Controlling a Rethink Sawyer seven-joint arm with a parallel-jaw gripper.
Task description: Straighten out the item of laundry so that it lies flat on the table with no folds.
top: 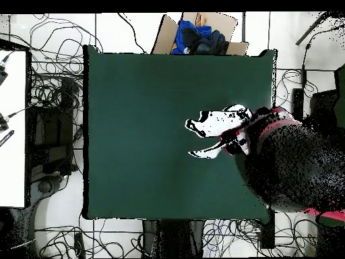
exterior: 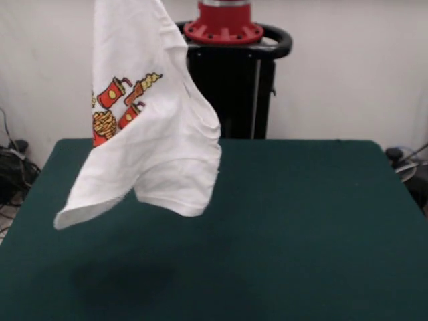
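Note:
The white T-shirt [exterior: 154, 134] hangs in the air above the left part of the green table [exterior: 301, 221], clear of the top. It is bunched and folded, with red drinks and fries print showing on its left side. Its top runs out of the front view, so the gripper is hidden there. In the overhead view the shirt [top: 219, 123] shows as a white bunch at the end of the red and black arm. The gripper [top: 236, 140] is there, shut on the shirt's top, over the right side of the table [top: 148, 121].
The robot's pedestal [exterior: 224, 27] stands behind the table's far edge. A cardboard box with blue cloth [top: 199, 37] sits past the table's top edge in the overhead view. Cables lie on the floor around the table. A white desk [top: 12, 128] is at the left.

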